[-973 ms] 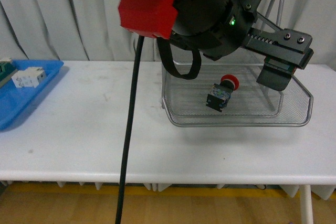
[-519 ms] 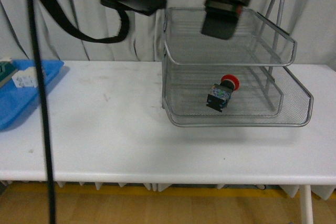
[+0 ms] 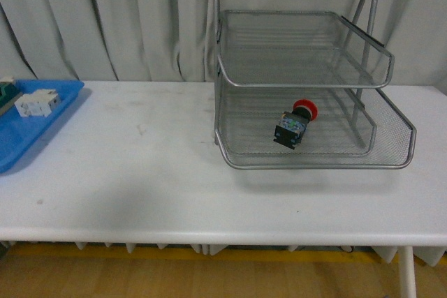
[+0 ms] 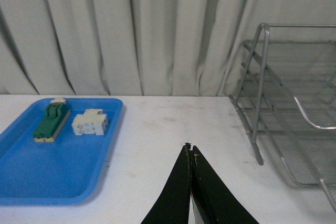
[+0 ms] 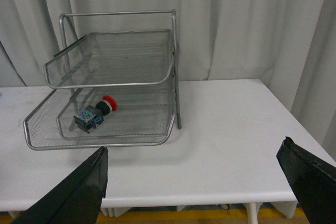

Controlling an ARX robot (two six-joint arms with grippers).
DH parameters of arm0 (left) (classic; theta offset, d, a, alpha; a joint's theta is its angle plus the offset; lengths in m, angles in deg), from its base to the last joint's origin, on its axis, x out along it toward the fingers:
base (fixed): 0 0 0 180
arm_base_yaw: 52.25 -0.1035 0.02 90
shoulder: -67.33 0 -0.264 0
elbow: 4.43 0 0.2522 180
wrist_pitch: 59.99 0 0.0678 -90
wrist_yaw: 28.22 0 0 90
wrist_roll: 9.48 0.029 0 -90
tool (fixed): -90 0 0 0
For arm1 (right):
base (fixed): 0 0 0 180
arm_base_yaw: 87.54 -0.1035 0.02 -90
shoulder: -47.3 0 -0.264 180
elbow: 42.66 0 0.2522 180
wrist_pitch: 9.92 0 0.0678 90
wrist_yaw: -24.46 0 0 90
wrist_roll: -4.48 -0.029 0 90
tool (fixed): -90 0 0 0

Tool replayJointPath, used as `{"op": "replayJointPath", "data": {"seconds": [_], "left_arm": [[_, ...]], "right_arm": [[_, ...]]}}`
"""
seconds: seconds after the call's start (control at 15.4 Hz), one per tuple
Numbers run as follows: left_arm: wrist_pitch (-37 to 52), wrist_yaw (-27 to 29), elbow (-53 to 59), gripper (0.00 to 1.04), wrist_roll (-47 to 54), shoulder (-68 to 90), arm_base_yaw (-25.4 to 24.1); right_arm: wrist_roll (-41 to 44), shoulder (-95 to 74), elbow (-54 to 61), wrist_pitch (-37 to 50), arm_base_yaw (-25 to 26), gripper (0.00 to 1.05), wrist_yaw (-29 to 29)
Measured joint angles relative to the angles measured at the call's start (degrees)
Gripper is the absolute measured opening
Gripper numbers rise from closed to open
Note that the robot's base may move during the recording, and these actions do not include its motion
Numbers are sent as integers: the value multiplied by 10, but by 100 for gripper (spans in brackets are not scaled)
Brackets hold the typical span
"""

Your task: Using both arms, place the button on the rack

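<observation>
The button (image 3: 295, 122) lies on its side on the mesh floor of the bottom tier of the rack (image 3: 314, 166), near the middle, with its red cap pointing toward the back and its dark body toward the front. A small pale patch on the body is too small to read. The right wrist view shows the same button (image 5: 94, 114) in the same tier of the rack (image 5: 105, 144), under the empty-looking upper shelf. The rack stands on the right part of a white table (image 3: 140, 172) before a grey curtain (image 3: 105, 19). At the table's left edge a blue tray (image 3: 28, 141) holds a white block (image 3: 36, 102) and a green block (image 4: 51, 121). The right gripper (image 5: 194, 148) hangs with its jaws spread wide and nothing between them, well apart from the rack. The left gripper (image 4: 189, 148) has its jaws pressed together on nothing, over bare table between tray and rack. Half a second ago a dark arm crossed the top of the front view above the rack; now no arm shows there, and the button has not moved.
</observation>
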Motion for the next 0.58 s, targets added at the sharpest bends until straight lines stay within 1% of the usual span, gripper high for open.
{"op": "replayJointPath", "data": {"seconds": [0.13,0.26,0.45,0.52,0.58], "left_arm": [[2,-21,44,2,0,-60,-28],[-15,-44,80,2,0,-102,-42],[-48,-64,116,2,0,-174,-68],[-65,-105,127,2,0,-199,-103],[-78,-105,135,2,-1,-222,-116]], "right_arm": [[0,0,0,0,0,98,0],[0,0,0,0,0,98,0],[0,0,0,0,0,98,0],[0,0,0,0,0,98,0],[0,0,0,0,0,98,0]]}}
